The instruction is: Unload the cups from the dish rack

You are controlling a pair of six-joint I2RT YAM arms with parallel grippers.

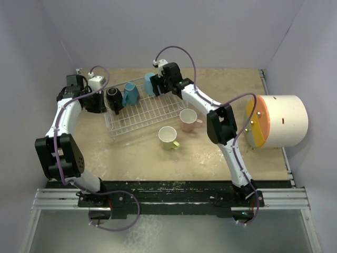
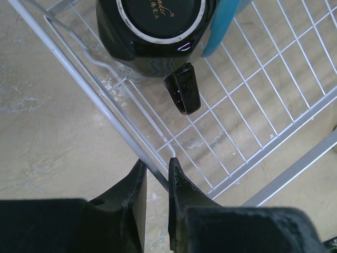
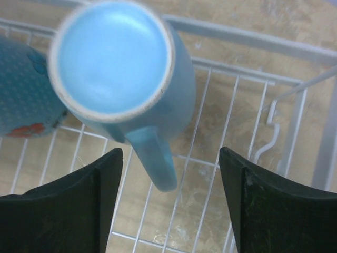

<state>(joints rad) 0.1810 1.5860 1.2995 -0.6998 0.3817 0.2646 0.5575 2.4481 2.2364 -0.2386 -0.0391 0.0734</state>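
The white wire dish rack point(image 1: 152, 117) lies at the back left of the table. A black cup point(image 1: 114, 98) point(image 2: 152, 26), a dotted blue cup point(image 1: 131, 93) point(image 3: 23, 95) and a light blue cup point(image 1: 149, 84) point(image 3: 118, 63) stand upside down in it. A pink cup point(image 1: 188, 120) and a yellow-green cup point(image 1: 168, 137) stand upright on the table in front of the rack. My left gripper point(image 1: 100, 108) point(image 2: 157, 168) is closed on the rack's left rim wire point(image 2: 105, 113). My right gripper point(image 1: 157, 84) point(image 3: 171, 153) is open, its fingers on either side of the light blue cup's handle point(image 3: 155, 158), not touching.
A big cream cylinder with an orange-yellow face point(image 1: 279, 121) lies at the right of the table. The table's back edge runs just behind the rack. Both arms reach in from the near edge.
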